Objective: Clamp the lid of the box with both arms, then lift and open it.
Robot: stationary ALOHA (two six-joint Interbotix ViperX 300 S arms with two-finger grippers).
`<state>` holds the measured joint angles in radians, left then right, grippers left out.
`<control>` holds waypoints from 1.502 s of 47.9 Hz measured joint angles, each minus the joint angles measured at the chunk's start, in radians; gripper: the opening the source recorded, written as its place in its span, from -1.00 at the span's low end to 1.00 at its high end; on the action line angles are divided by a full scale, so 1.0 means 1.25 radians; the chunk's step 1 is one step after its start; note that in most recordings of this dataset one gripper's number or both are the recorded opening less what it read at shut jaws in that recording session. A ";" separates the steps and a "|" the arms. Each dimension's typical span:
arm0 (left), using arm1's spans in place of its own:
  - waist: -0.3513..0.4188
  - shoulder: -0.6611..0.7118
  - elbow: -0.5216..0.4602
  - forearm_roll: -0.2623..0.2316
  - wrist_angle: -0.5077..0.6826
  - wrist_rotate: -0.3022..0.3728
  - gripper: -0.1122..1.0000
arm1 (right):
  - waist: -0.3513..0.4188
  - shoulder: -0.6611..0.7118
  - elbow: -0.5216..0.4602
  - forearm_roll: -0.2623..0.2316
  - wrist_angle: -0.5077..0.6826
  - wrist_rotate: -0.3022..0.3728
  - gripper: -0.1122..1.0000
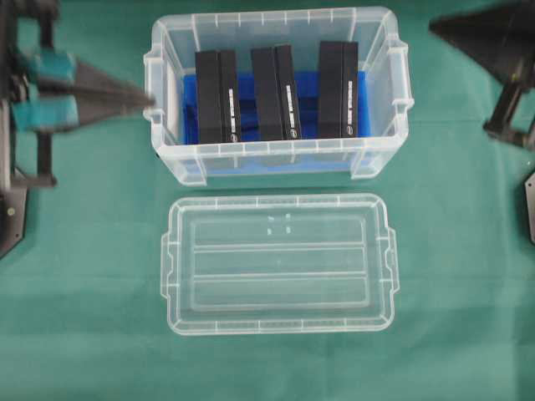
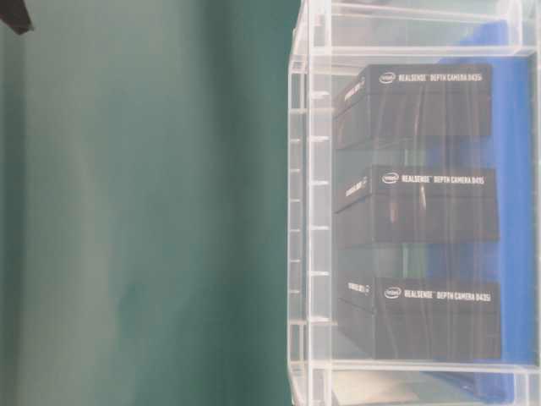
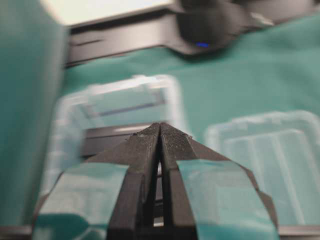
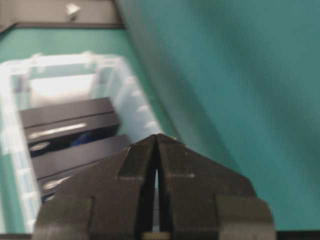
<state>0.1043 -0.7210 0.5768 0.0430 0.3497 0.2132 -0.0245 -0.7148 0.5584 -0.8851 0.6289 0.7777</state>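
The clear lid (image 1: 278,264) lies flat on the green cloth in front of the box (image 1: 276,154), apart from it; it also shows at the right of the left wrist view as the lid (image 3: 270,165). The box stands open, a blue liner and three upright black packs (image 1: 280,92) inside. My left gripper (image 1: 150,100), with teal tape bands, is shut and empty, its tip just beside the box's left handle lug. My right gripper (image 1: 435,27) is shut and empty, off the box's far right corner. Its wrist view shows the box at the left (image 4: 75,125).
Black arm bases stand at the left edge (image 1: 12,209) and right edge (image 1: 527,209) of the overhead view. Green cloth (image 1: 84,334) covers the table all around. The table-level view shows the box wall (image 2: 308,211) close up.
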 measured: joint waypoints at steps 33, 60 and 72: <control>0.174 -0.107 0.198 -0.012 -0.157 -0.004 -0.77 | -0.287 -0.049 0.168 0.006 -0.241 0.013 -0.80; 0.199 -0.121 0.302 -0.018 -0.233 -0.023 -0.77 | -0.357 -0.064 0.269 0.011 -0.320 0.059 -0.80; 0.202 -0.121 0.308 -0.018 -0.234 -0.040 -0.77 | -0.361 -0.063 0.272 0.017 -0.335 0.063 -0.80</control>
<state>0.3574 -0.8728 0.9618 0.0199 0.0568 0.1626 -0.4755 -0.7931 0.8989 -0.8636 0.2102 0.8560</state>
